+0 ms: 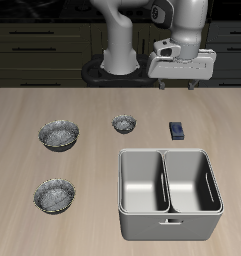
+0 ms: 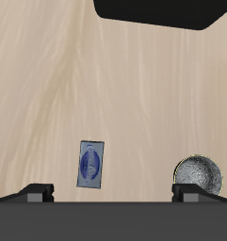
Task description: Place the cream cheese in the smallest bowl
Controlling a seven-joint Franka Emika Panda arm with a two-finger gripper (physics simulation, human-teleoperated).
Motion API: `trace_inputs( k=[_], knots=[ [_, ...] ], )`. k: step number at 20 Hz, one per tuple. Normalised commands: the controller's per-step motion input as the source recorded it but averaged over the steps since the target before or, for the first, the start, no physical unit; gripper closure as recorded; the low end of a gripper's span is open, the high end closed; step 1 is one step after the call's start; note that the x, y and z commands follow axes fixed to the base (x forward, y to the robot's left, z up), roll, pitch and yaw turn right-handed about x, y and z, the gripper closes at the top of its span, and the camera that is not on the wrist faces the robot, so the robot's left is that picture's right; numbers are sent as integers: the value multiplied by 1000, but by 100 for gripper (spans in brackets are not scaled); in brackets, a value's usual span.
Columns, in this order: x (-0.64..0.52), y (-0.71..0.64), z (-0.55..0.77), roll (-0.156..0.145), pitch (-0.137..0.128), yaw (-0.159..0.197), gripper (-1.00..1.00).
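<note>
Well apart, cream cheese (image 1: 177,129) and smallest bowl (image 1: 124,123), pincer (image 1: 181,82) above.

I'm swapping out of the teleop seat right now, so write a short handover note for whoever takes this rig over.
Gripper: raised above the table's back area, jaws open, holding nothing.
Cream cheese: lying flat on the table, untouched, just behind the double steel bin.
Smallest bowl: empty, beside the cream cheese, with bare table between them.
Done: nothing yet.
Left: descend, grasp the cream cheese, carry it to the smallest bowl, release.
</note>
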Motion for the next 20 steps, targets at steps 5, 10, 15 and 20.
trace_inputs(
  k=[5,10,15,20],
  knots=[
    [4,204,-132,25,-12,16,-100],
    [26,-7,-60,-17,-52,-14,-100],
    [160,-52,-279,4,25,-19,-100],
    [17,147,-229,15,10,10,-100]
  ],
)
